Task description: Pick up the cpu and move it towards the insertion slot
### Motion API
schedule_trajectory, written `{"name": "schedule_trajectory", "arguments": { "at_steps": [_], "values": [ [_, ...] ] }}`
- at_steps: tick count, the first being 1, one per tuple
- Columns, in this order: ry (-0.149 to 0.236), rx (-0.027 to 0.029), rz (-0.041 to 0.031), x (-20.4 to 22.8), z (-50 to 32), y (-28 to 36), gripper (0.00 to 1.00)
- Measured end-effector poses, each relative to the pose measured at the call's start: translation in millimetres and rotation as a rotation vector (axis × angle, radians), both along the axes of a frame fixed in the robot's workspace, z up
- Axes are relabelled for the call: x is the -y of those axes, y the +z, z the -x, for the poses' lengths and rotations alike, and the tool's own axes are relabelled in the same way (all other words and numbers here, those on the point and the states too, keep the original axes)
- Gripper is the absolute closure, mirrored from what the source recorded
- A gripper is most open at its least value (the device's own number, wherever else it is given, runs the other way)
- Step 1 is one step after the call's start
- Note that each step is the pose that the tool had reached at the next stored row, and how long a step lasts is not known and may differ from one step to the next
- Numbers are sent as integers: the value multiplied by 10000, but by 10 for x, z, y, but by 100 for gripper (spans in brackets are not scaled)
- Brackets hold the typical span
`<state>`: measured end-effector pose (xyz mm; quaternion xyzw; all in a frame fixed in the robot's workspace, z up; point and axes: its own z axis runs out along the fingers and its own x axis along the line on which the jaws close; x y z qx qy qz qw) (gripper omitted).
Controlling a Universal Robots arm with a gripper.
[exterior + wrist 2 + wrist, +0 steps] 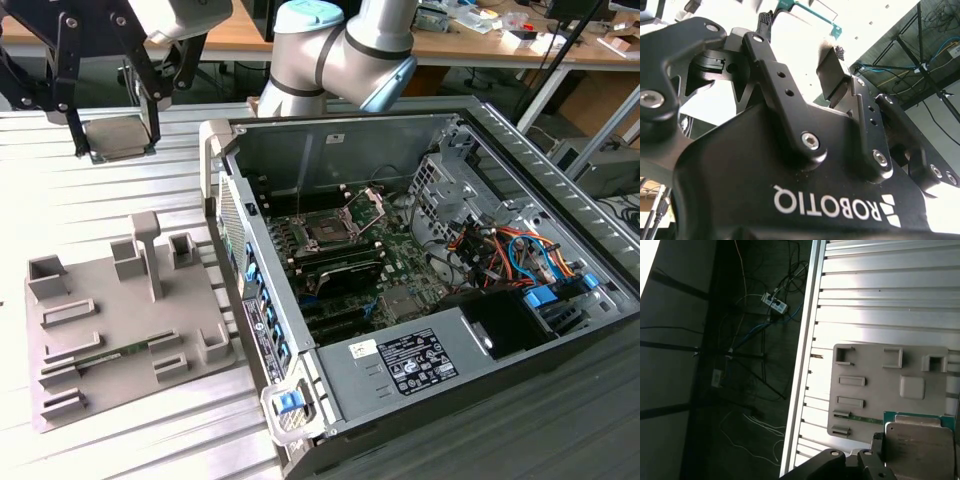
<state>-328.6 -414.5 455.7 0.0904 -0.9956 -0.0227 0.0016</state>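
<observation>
The tool (pixel 113 150) gripped the cpu (pixel 112 135) flat between its fingers, raised above the table (pixel 40 190), the grey tray (pixel 110 330) lying below it and the slot (pixel 330 232) well apart inside the case (pixel 330 150).

A slatted aluminium table top (pixel 110 205) is seen in the exterior view, brightly lit so that its ribs are washed pale. Behind it, wooden workbenches (pixel 470 45) strewn with small items are carried on light metal legs (pixel 548 88). In the first wrist view a dark floor (pixel 735 405) is shown beside the table's edge rail (pixel 802 370), with a white power strip (pixel 775 302) and loose cables (pixel 757 422) lying on it. In the second wrist view a bright white table top (pixel 885 25) is seen, bordered by black struts (pixel 927 70).
</observation>
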Motion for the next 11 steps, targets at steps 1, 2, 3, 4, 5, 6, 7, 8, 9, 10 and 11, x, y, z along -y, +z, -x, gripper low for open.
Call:
{"name": "schedule_trajectory", "arguments": {
  "at_steps": [1, 2, 3, 4, 5, 6, 7, 8, 9, 10, 11],
  "values": [
    [0, 0, 0, -2, -8, 0, 45],
    [0, 1, -1, -5, -17, -1, 45],
    [0, 1, -1, -8, -23, -2, 45],
    [0, 0, 0, -11, -31, -2, 45],
    [1, -1, 1, -14, -39, -2, 45],
    [0, 0, 1, -17, -45, -2, 45],
    [0, 0, 1, -19, -52, -3, 45],
    [1, -1, 2, -23, -64, -3, 45],
    [1, 0, 1, -26, -71, -4, 45],
    [0, 0, 2, -28, -79, -4, 45],
    [0, 0, 2, -32, -88, -5, 45]
  ]
}}
